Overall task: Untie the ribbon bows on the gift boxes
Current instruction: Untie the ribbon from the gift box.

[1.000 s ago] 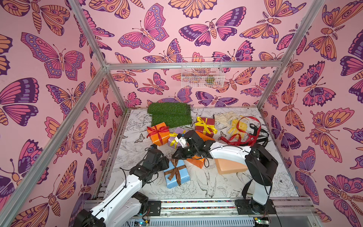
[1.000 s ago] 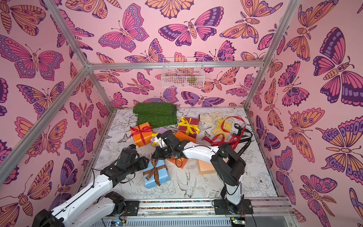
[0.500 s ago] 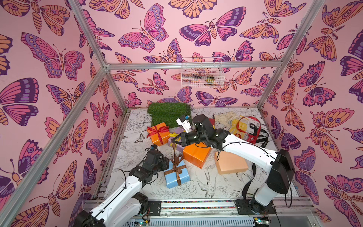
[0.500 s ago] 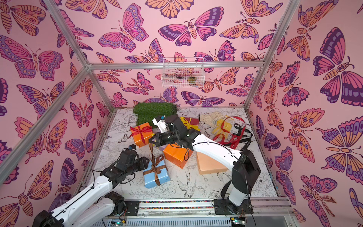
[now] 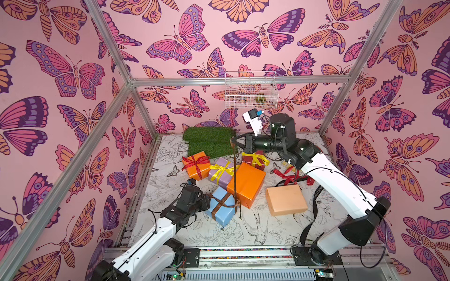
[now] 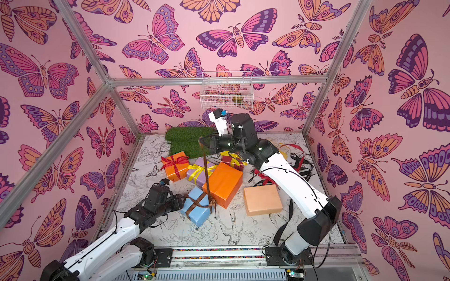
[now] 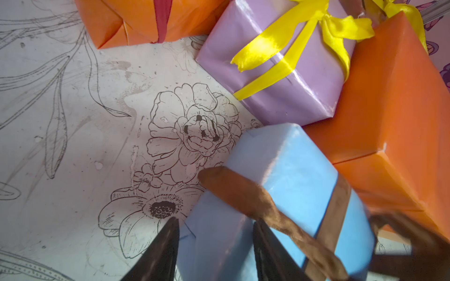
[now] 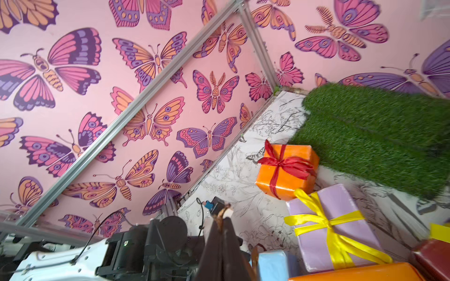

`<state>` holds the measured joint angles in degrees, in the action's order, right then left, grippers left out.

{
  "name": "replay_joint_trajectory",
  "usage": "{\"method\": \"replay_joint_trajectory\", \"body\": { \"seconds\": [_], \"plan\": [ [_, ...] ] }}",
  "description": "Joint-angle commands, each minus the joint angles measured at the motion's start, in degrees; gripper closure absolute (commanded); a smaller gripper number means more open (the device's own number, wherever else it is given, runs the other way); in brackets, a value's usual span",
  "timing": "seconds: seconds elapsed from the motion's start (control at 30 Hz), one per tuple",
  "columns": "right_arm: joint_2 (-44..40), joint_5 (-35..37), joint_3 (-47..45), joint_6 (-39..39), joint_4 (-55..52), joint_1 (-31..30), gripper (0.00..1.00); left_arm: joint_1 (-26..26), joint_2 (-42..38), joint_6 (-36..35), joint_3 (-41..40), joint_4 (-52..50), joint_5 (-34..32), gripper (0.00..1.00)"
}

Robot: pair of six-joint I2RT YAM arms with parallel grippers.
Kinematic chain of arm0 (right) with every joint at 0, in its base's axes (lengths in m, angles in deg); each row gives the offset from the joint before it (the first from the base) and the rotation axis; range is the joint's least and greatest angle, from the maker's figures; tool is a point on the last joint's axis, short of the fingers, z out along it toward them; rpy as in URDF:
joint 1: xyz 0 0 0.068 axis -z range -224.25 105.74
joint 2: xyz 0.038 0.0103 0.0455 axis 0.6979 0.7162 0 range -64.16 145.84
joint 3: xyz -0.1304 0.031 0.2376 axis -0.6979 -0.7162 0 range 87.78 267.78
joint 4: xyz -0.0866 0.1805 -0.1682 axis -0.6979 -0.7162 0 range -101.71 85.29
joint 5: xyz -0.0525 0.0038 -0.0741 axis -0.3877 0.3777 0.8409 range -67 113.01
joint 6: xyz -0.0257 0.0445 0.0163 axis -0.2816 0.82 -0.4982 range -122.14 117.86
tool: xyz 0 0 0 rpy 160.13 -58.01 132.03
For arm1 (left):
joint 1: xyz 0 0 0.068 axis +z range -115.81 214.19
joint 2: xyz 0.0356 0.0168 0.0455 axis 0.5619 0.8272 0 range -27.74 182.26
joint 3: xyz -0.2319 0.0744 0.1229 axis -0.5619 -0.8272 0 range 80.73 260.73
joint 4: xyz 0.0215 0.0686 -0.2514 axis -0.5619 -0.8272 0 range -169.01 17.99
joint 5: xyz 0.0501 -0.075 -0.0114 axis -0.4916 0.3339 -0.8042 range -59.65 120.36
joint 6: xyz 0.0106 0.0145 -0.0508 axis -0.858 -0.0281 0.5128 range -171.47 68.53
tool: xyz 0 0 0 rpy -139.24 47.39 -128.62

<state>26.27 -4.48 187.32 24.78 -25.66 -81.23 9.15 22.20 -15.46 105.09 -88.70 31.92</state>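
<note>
Status at this frame: right gripper [image 5: 235,143] is raised high above the parcels, fingers pressed fully together on the free end of the brown ribbon [image 5: 235,175]. In the right wrist view a short frayed tip of it pokes out past the fingertips [image 8: 222,226]. In both top views the ribbon runs taut and near vertical from that pinch down to a knot at the edge of the pale blue box [image 5: 224,215].

Left gripper [image 7: 214,226] sits low on the floor sheet. It is only partly open, one finger on each side of the near end of the pale blue box, clamping it. Brown bands cross the box, and one loose tail lies over its top face.

Other parcels:
- large orange box [image 5: 246,182], bare of ribbon, touching the pale blue box
- lilac box [image 7: 304,102], yellow bow [image 7: 341,26] tied
- small orange box [image 5: 194,170], red bow [image 5: 196,160] tied, just beside the turf mat [image 5: 209,141]
- dark red box [image 5: 253,159], yellow ribbon on, partly hidden by the right arm
- peach box [image 5: 286,199], bare, apart from the cluster

Loose red ribbon [image 5: 292,178] lies behind the peach box.
</note>
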Motion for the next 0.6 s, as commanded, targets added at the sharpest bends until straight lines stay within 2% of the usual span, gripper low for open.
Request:
{"method": "replay_joint_trajectory", "body": {
  "seconds": [0.0,0.03,0.2,0.37,0.57],
  "plan": [
    [1.30,0.70,0.47,-0.78,-4.75,3.89,0.90,0.46,-0.80,-1.25,-0.96,-0.05,0.28,0.48],
    [1.66,1.12,0.79,-1.61,-6.40,4.63,0.82,0.42,-0.80,-1.25,-0.89,-0.06,0.20,0.48],
    [2.02,4.40,0.72,-6.01,-14.13,5.25,0.75,0.42,-0.28,-1.44,-0.46,-0.05,0.19,0.48],
    [-2.65,4.99,-5.49,-6.55,-16.73,5.12,0.61,0.43,-0.01,-1.47,-0.10,0.07,0.46,0.48],
    [-7.98,-1.10,-22.35,-2.76,-9.75,-1.58,0.53,0.43,0.77,-1.73,0.01,1.32,0.72,0.48]
  ]
}}
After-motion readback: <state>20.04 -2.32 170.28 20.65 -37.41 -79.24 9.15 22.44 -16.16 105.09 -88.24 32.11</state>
